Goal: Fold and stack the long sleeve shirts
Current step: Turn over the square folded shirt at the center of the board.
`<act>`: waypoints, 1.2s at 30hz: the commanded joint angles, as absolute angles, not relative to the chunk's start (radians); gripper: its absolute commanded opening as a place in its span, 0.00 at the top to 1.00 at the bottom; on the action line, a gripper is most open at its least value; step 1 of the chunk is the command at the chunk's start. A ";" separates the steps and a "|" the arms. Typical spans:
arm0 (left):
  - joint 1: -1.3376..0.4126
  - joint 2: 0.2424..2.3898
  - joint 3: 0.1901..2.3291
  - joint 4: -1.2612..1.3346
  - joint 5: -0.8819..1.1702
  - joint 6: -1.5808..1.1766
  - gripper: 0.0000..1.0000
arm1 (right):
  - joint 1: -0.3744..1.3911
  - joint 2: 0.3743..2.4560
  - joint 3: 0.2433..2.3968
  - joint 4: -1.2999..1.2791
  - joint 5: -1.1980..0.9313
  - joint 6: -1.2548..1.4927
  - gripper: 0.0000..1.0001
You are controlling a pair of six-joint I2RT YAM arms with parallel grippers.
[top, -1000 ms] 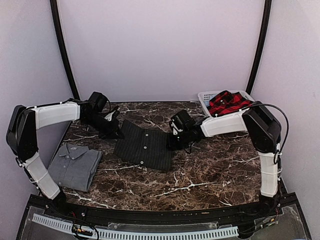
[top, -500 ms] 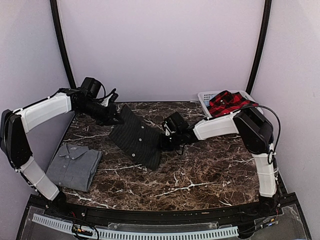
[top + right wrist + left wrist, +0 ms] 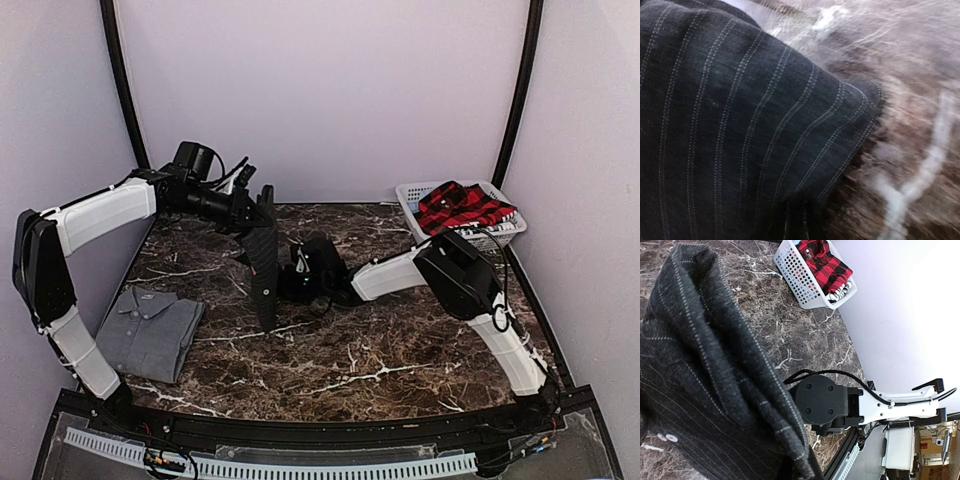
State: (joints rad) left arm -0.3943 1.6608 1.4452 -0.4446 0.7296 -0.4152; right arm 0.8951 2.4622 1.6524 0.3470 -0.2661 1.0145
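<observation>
Grey shirt [image 3: 150, 333] lies folded on the bench [image 3: 420, 340] at left. The left claw [image 3: 262, 205], clamped shut, has lifted the pinstriped shirt [image 3: 265, 272] from flat to hanging upright, likely mid-fold; the right claw [image 3: 291, 284] meets its lower edge, grip unclear. Plaid shirt [image 3: 457, 205] waits in the basket [image 3: 405, 192].

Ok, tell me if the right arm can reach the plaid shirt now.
Probably, but not at once: nothing blocks the way to the plaid shirt in the basket, yet the right gripper is down at the pinstriped shirt that the left gripper holds up.
</observation>
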 commanded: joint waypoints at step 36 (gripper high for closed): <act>-0.664 2.056 1.642 -0.279 0.699 -0.552 0.98 | 0.624 1.751 1.138 0.044 -0.141 0.805 0.67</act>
State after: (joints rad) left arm -0.5568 1.9209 1.5311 -0.2836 0.7650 -0.5205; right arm 0.6838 1.9560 1.2350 0.2176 -0.2882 0.9119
